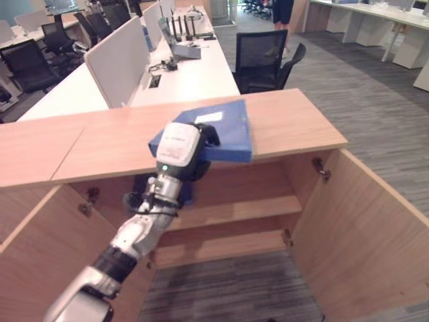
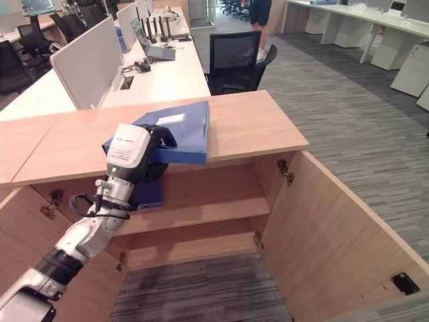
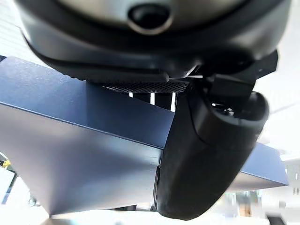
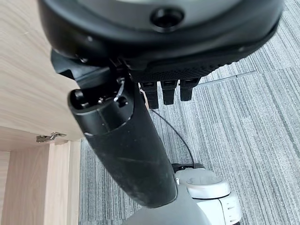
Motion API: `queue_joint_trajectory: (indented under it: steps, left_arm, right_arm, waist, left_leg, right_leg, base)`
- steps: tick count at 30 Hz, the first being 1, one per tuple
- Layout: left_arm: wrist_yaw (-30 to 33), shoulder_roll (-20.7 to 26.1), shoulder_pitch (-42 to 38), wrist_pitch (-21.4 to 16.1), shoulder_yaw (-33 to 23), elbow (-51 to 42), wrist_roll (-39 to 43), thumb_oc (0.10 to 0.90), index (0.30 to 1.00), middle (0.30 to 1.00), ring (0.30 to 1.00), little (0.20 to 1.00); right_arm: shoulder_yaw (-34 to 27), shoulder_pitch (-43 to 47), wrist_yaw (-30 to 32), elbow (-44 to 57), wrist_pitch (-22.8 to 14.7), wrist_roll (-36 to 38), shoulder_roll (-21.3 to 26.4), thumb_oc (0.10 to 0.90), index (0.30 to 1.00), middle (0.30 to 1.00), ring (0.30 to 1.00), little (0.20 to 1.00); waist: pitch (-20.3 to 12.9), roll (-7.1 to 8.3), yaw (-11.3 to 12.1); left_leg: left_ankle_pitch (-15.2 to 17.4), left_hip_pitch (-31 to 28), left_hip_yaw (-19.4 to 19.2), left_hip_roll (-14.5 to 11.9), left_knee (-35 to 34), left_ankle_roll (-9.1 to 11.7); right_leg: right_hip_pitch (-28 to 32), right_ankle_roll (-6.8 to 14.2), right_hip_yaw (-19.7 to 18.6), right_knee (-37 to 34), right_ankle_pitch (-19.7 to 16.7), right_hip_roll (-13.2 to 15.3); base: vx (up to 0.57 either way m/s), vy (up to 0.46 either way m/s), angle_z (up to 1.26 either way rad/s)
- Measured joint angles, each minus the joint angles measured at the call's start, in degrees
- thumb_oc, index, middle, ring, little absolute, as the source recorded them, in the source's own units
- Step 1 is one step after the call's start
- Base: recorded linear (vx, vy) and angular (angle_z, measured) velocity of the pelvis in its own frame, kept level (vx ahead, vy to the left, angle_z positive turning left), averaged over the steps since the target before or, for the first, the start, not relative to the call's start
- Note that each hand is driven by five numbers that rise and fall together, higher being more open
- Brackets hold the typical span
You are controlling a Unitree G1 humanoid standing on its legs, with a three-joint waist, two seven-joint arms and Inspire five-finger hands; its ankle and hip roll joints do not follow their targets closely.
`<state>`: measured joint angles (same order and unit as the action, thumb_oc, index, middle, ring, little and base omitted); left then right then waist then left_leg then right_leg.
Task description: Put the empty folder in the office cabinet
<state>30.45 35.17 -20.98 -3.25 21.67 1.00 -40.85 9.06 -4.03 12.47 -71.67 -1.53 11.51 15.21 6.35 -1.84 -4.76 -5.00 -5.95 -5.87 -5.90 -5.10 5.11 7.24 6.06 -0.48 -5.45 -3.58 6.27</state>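
Pick-up step: left hand [image 1: 182, 149] clamped on blue folder [image 1: 228, 127] at near edge of cabinet [image 1: 281, 127] top. Right hand [image 4: 117, 140] empty, fingers relaxed. Next: lower onto shelf [image 1: 234, 211] inside.

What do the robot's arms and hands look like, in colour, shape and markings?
The left arm is silver-grey with black joint bands. Its wrist carries a white, rounded box with small print and a green light. The left hand is dark and bulky, with a thick, rounded black thumb. The right hand is likewise black, with a textured palm, a smooth, rounded thumb and short, dark fingers.
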Motion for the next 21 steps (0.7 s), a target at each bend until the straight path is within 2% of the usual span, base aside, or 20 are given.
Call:
queue_joint_trajectory:
  steps: [2, 4, 5, 7, 10, 13, 16, 17, 21]
  left_arm:
    - [0.1, 0.0, 7.3, -2.3, -5.9, -8.2, 0.3, 0.4, 0.3, 0.3, 0.3, 0.3]
    - [0.1, 0.0, 12.3, -3.6, -9.8, -12.0, 2.9, 0.4, 0.3, 0.3, 0.3, 0.3]
    - [0.2, -0.1, 14.1, -3.9, -11.4, -13.3, 3.7, 0.4, 0.3, 0.3, 0.3, 0.3]
    - [0.5, -0.1, 16.2, -5.0, -14.9, -14.5, 9.3, 0.4, 0.3, 0.3, 0.3, 0.3]
    - [1.3, -0.9, 18.4, -5.2, -20.4, -14.6, 17.3, 0.4, 0.3, 0.3, 0.3, 0.3]
    - [1.9, -4.6, 19.8, -8.7, -25.1, -14.7, 35.8, 0.4, 0.3, 0.3, 0.3, 0.3]
    - [0.5, -5.7, 19.9, -10.8, -27.0, -14.7, 46.7, 0.4, 0.3, 0.3, 0.3, 0.3]
    - [-4.7, -8.3, 19.9, -13.3, -28.5, -14.7, 60.5, 0.4, 0.3, 0.3, 0.3, 0.3]
    - [-12.9, -12.0, 20.4, -14.7, -28.4, -14.5, 79.1, 0.4, 0.3, 0.3, 0.3, 0.3]
  right_arm:
    - [-1.2, -0.3, 0.0, 0.0, 0.1, 0.4, -0.8, 0.8, 0.9, 0.9, 0.9, 0.9]
    - [-1.4, -0.4, 0.0, 0.1, 0.2, 0.5, -1.5, 0.8, 0.9, 0.9, 0.9, 0.9]
    - [-1.4, -0.5, 0.0, 0.1, 0.1, 0.5, -1.7, 0.8, 0.9, 0.9, 0.9, 0.9]
    - [-1.7, -0.6, -0.2, -0.1, 0.1, 1.5, -2.1, 0.8, 0.9, 0.9, 0.9, 0.9]
    - [-3.2, 0.1, -0.4, 0.0, 0.0, 3.9, -2.6, 0.8, 0.9, 0.9, 0.9, 0.9]
    - [-3.1, 0.5, -1.0, 0.0, 0.0, 5.0, -2.4, 0.8, 0.9, 0.9, 0.9, 0.9]
    - [-3.0, 1.0, -1.7, 0.2, 0.0, 5.0, -2.2, 0.8, 0.9, 0.9, 0.9, 0.9]
    - [-2.9, 0.9, -2.8, 0.5, 0.3, 5.0, -1.6, 0.8, 0.9, 0.9, 0.9, 0.9]
    - [-3.0, 0.7, -4.7, 0.5, 0.8, 5.0, -0.9, 0.8, 0.9, 0.9, 0.9, 0.9]
  waist:
    - [0.2, 0.37, 0.9]
    - [0.3, 0.47, 2.3]
    - [0.4, 0.58, 2.0]
    - [0.4, 0.56, 3.7]
    - [0.4, 0.61, 4.7]
    - [0.5, 0.6, 5.3]
    - [0.5, 0.57, 5.6]
    - [0.5, 0.26, 6.1]
    - [0.5, 0.05, 6.4]
  left_leg:
    - [-0.2, 0.0, 0.5, 0.0, 0.0, -0.2]
    - [-0.2, 0.1, 0.9, 0.0, 0.0, -0.2]
    - [0.1, 0.1, 1.0, 0.0, 0.0, -0.1]
    - [0.1, 0.6, 2.0, 0.1, 0.0, -0.2]
    - [-0.2, 0.9, 2.9, 0.1, 0.0, -0.3]
    - [-0.2, 0.8, 3.4, 0.3, 0.0, -0.4]
    - [-0.2, 0.8, 3.5, 0.4, 0.0, -0.4]
    - [-0.5, 0.9, 3.6, 0.5, 0.0, -0.7]
    - [-0.6, 0.9, 4.6, 0.9, 0.0, -1.0]
  right_leg:
    - [0.3, -0.1, 0.6, 0.0, 0.0, -0.1]
    - [0.5, -0.1, 1.1, 0.0, 0.2, -0.1]
    - [0.4, 0.0, 1.1, 0.0, 0.4, -0.1]
    - [0.5, 0.0, 1.7, 0.0, 0.4, 0.0]
    - [0.6, 0.0, 2.5, 0.0, 0.5, 0.1]
    - [1.2, -0.1, 2.9, 0.0, 0.7, 0.2]
    - [1.3, -0.1, 3.0, 0.0, 0.8, 0.2]
    - [1.3, 0.0, 3.1, 0.0, 0.7, 0.3]
    - [1.8, -0.1, 4.2, 0.0, 0.9, 0.5]
  base:
    - [-0.02, -0.028, 0.11]
    - [-0.02, -0.038, 0.1]
    - [-0.01, -0.022, 0.12]
    - [0.0, -0.015, 0.21]
    - [-0.01, -0.011, 0.18]
    - [0.01, -0.005, 0.1]
    - [0.0, -0.001, 0.02]
    - [0.0, 0.0, 0.0]
    - [0.0, 0.001, 0.12]
